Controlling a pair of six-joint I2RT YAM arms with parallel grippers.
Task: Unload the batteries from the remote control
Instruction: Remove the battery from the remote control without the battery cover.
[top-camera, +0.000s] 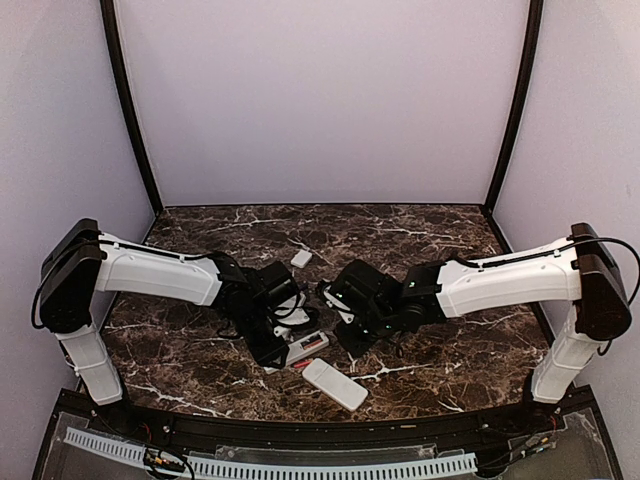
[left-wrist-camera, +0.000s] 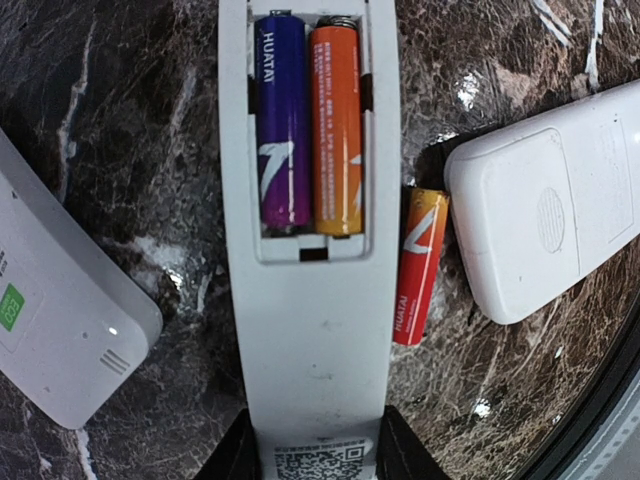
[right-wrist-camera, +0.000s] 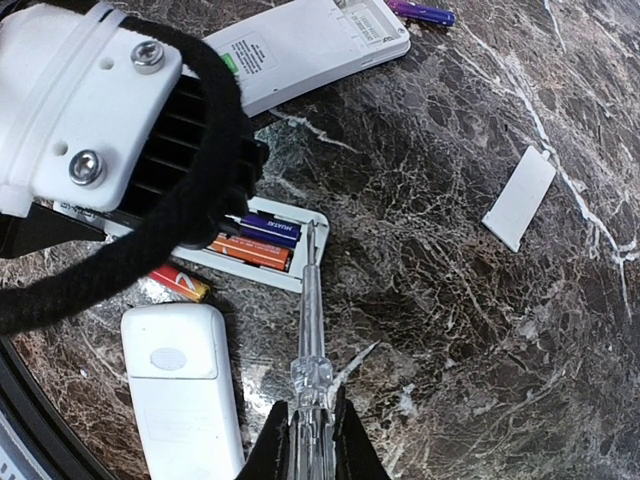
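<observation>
Lying side by side in the open compartment of the remote control (left-wrist-camera: 315, 340) are a purple battery (left-wrist-camera: 282, 120) and an orange battery (left-wrist-camera: 337, 130). An orange-red battery (left-wrist-camera: 420, 265) lies on the counter (left-wrist-camera: 130, 150) just beside this remote. The left gripper (left-wrist-camera: 318, 452) is clamped on the remote's end. The right gripper (right-wrist-camera: 310, 425) is closed on a screwdriver (right-wrist-camera: 310, 320), its tip at the compartment's edge.

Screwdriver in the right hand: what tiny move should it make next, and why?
Probably slip the tip of the screwdriver under the end of the purple battery and lever it up. The right hand grips that tool with its tip beside the battery, the left hand clamps the open remote, and an orange battery sits next to the purple one in the bay.
</observation>
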